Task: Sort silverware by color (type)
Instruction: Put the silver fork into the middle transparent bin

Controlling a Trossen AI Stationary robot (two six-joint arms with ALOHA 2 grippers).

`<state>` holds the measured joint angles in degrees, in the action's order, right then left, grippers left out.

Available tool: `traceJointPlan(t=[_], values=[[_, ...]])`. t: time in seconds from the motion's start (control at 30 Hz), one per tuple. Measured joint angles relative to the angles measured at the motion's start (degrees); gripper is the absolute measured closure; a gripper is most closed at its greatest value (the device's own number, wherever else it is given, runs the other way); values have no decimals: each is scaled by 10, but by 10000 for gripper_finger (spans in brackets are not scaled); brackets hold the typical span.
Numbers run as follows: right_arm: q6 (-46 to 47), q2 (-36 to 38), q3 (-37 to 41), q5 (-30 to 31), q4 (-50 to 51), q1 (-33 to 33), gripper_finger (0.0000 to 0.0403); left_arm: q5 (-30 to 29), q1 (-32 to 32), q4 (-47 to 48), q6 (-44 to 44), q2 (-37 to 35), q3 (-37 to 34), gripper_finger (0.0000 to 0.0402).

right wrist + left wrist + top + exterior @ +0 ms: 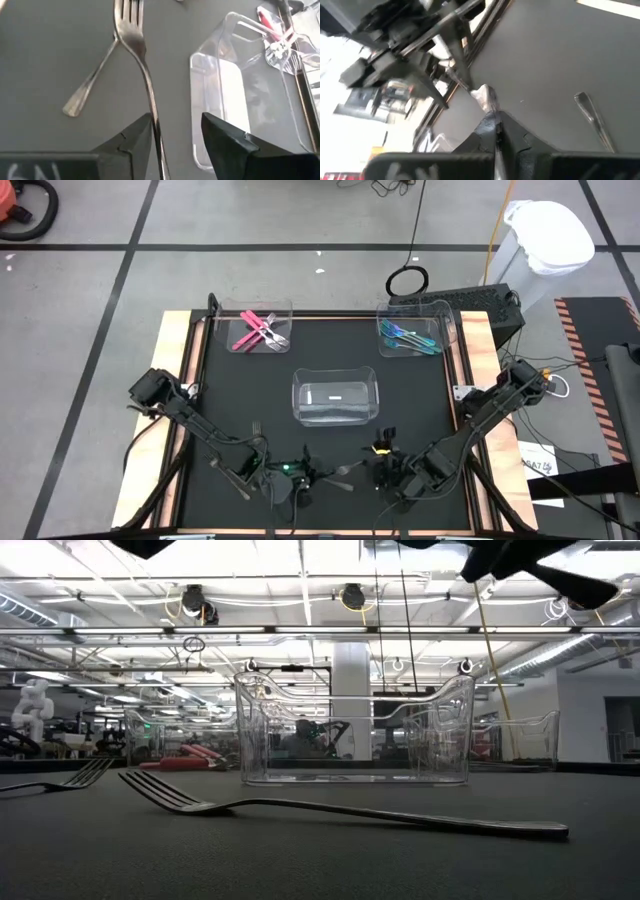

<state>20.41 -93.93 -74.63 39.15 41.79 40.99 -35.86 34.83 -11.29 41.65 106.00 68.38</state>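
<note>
Grey metal silverware lies on the black mat near the front edge. One fork (pixel 145 65) lies flat with its handle running between the open fingers of my right gripper (pixel 175 135), which hovers above it (pixel 385 470). A second grey handle (pixel 82 95) crosses under that fork's neck. Another grey fork (pixel 60 778) lies further left (pixel 255 428). My left gripper (pixel 495 127) is shut on a grey metal piece (pixel 486 97). Pink silverware (pixel 258 332) and blue-teal silverware (pixel 408 337) lie in the two far bins. My left gripper pinches a grey metal piece between its two shut fingers (pixel 507 137). A short bright end (pixel 486 97) sticks out past the fingertips, clear of the mat. Which part of the piece the fingers are on cannot be told.
An empty clear bin (pixel 335 398) stands mid-table, just beyond both grippers. The clear bin with pink pieces (pixel 285 310) is far left, the one with blue-teal pieces (pixel 435 325) far right. A loose grey handle (pixel 592 120) lies on the mat beside my left gripper.
</note>
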Motion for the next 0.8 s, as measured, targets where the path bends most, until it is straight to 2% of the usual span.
traceJointPlan(t=[0.23, 0.47, 0.67, 0.8], values=[[-8, -3, 0, 1, 28, 0, 250, -29, -7, -8, -43, 0, 0, 401], [-2, -3, 0, 1, 75, 0, 288, -29, -8, -18, -69, 0, 0, 401], [-5, -3, 0, 33, 85, 0, 330, 1, -22, -24, -109, 0, 0, 401], [-8, -3, 0, 40, 91, 0, 338, 13, -38, -22, -159, 0, 0, 401]])
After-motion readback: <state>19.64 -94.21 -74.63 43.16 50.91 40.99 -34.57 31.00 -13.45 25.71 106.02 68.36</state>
